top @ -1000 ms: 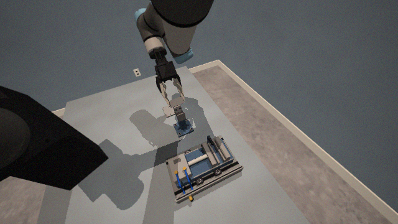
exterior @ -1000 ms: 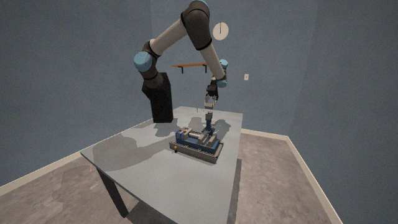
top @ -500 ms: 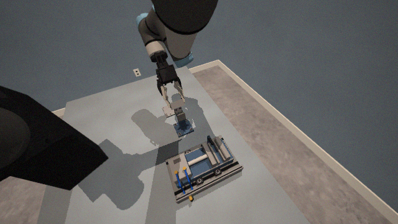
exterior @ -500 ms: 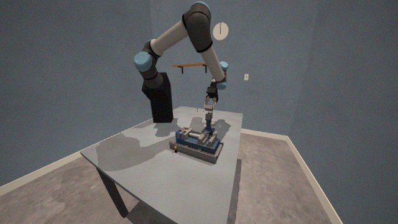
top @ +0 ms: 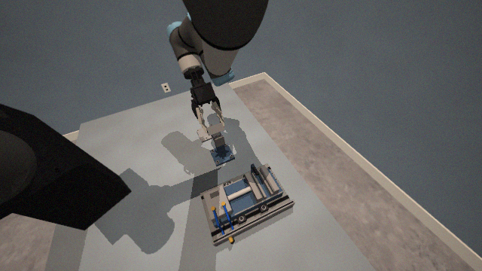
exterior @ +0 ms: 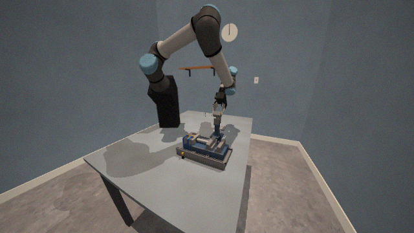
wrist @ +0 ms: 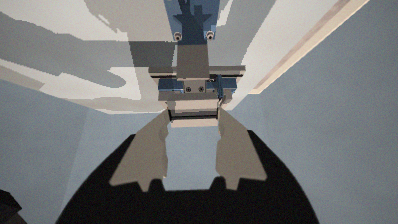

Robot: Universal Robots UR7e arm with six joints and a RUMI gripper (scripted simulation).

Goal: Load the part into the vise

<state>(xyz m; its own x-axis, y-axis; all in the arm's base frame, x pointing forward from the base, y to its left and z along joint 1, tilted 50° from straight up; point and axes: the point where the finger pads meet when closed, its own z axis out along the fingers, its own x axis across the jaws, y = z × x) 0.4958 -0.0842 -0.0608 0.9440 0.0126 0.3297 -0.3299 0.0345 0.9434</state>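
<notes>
My gripper [top: 214, 128] [exterior: 217, 112] [wrist: 194, 108] is shut on the grey part [top: 216, 129] [exterior: 217, 114] [wrist: 194, 104], one fingertip at each end. A dark lengthwise groove shows on its side toward the wrist camera. The part hangs level close above the V-block [top: 219, 141] [exterior: 217, 121] [wrist: 193, 57]; whether they touch is unclear. The infeed plate [top: 202, 135] shows bare beside the V-block in the top view. The vise [top: 245, 203] [exterior: 210, 151] stands open, with nothing visible between its movable jaw [top: 254, 188] and fixed jaw [top: 270, 180]. The work stop is hard to make out.
The V-block stands on a blue post with a square blue base [top: 222, 155] [wrist: 192, 20], close behind the vise. The vise sits in a low grey tray [top: 256, 225] [exterior: 200, 159]. Blue hoses [top: 227, 216] with yellow fittings rise near the cylinder end.
</notes>
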